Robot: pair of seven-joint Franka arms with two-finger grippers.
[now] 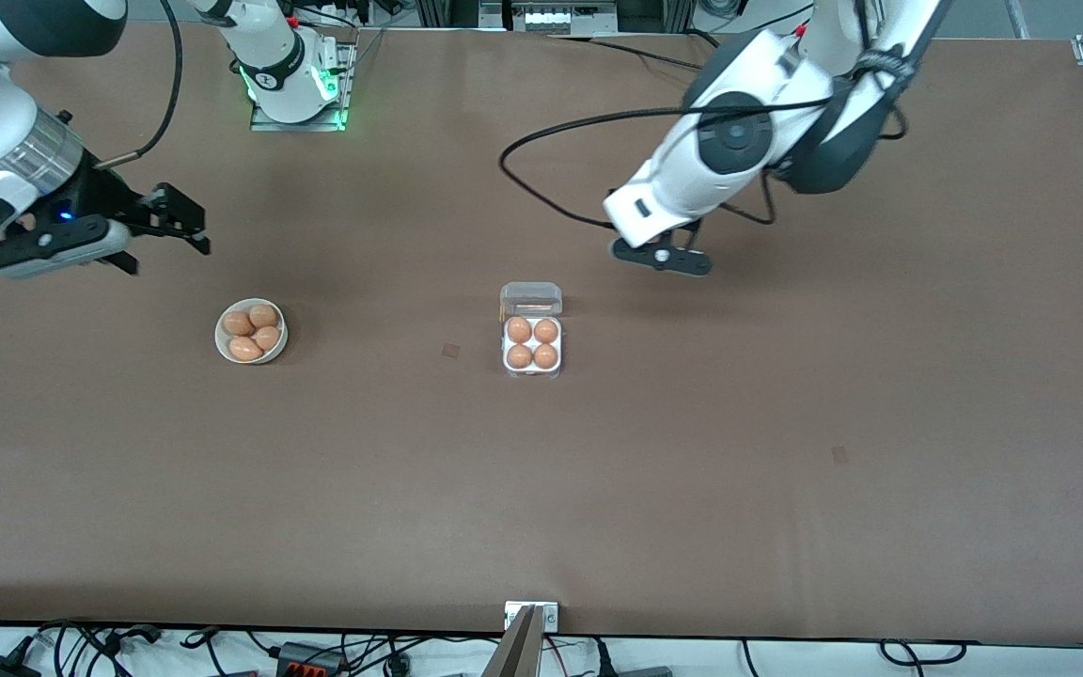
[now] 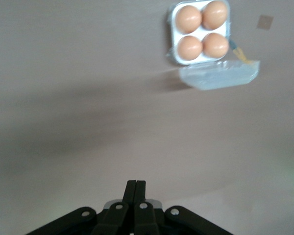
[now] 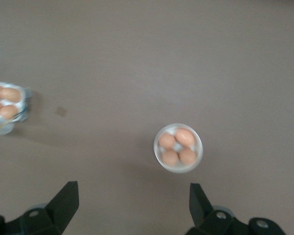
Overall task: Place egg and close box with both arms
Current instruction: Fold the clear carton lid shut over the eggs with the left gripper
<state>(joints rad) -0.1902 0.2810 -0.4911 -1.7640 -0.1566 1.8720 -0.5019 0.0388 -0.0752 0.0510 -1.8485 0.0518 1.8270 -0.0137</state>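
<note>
Below and ahead of the left end effector, fingers pressed together and empty, over bare table: the box, all four cells filled with eggs, clear lid hinged open and lying flat on the side toward the arm bases. Off toward the right arm's end of the table, under the right end effector, fingers spread wide and empty: a white bowl with four more eggs. Likely risks in closing: light tray sliding or tipping if the lid gets pushed with nothing bracing the box; fingertip slipping off the thin lid edge; lid pressed down crooked onto an egg top, cracking it; both arms crowding the small box and colliding
</note>
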